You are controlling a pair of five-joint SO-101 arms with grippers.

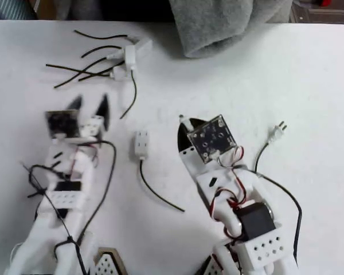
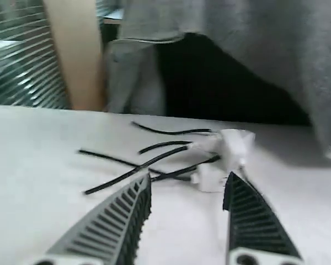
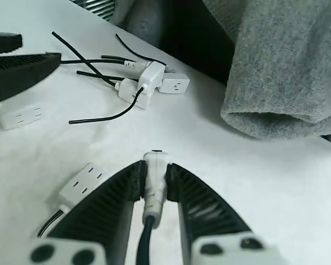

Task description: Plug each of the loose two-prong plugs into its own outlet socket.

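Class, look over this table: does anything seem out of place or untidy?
A grey cloth droops over the table's far edge, where it doesn't belong. Near it, black leads and white sockets lie in a crossed heap.

This looks like a small robotics workspace in an office or lab room. A plain white counter (image 1: 315, 86) carries short cut cords (image 1: 126, 60) with sockets near its far left corner. Slatted window blinds (image 2: 19, 61) and a pale wooden panel (image 2: 71, 55) stand beyond the far edge, which a grey fabric (image 1: 218, 23) overlaps.
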